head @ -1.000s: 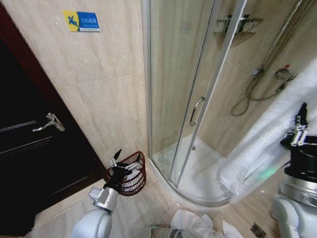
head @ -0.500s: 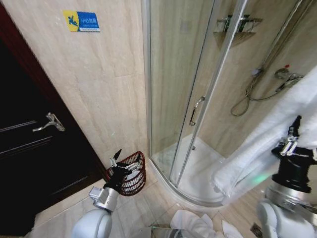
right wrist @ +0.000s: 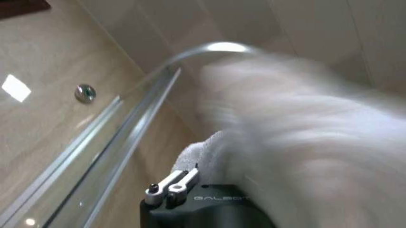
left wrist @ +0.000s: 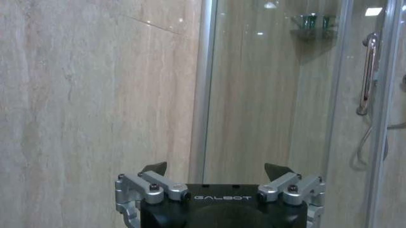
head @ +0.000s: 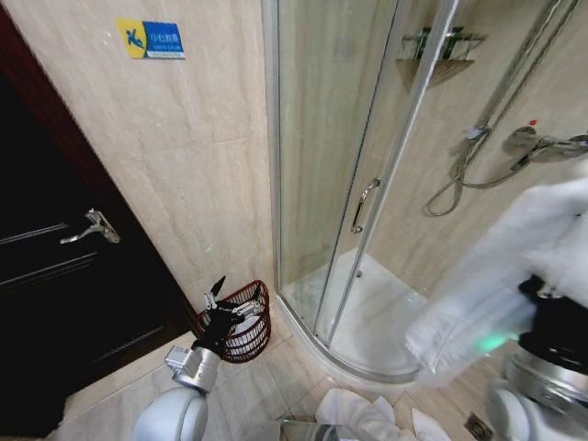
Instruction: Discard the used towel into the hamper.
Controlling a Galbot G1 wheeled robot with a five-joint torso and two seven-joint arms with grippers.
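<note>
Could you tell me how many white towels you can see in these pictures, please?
2: one large towel draped over the right gripper by the shower; another crumpled on the floor at the bottom edge. More may be hidden.

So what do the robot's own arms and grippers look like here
Both arms have rounded silver-grey shells ending in black wrist sections. The left gripper has a black body marked GALBOT in pale letters, silver metal linkages with dark bolts, and black pointed fingertips. The right gripper carries the same black body, lettering and silver linkage.

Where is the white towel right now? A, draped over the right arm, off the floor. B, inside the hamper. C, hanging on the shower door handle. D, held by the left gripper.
A: the white towel hangs over the right arm, far from the hamper.
</note>
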